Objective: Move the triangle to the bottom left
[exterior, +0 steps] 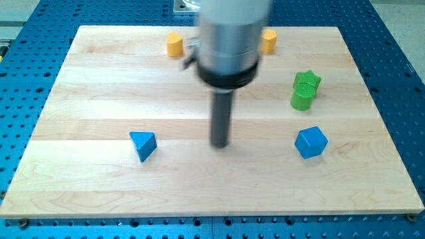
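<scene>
A blue triangle block (143, 145) lies on the wooden board (99, 186), left of centre and a little below the middle. My tip (220, 145) rests on the board to the triangle's right, well apart from it, at about the same height in the view. The rod rises to the grey arm body (229, 40) at the view's top.
A blue cube-like block (311, 142) lies at the view's right. A green star block (307, 81) and a green round block (301, 98) touch each other above it. Two yellow blocks (174, 44) (268, 40) stand near the top edge, either side of the arm.
</scene>
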You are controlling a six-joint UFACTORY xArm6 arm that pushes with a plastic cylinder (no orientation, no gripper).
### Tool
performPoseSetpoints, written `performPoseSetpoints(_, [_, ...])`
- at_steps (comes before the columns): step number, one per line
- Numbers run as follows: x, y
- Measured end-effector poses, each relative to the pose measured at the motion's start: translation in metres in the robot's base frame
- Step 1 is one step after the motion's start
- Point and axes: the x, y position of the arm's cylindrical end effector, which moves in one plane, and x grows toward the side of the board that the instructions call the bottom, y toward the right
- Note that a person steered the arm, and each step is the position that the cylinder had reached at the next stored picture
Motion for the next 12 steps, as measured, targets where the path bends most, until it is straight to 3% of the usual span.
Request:
performPoseSetpoints(2, [0.013, -0.11])
performPoseSetpoints(5, [-0.015, -0.094])
performPoseSetpoints(12, [-0.011, -0.225])
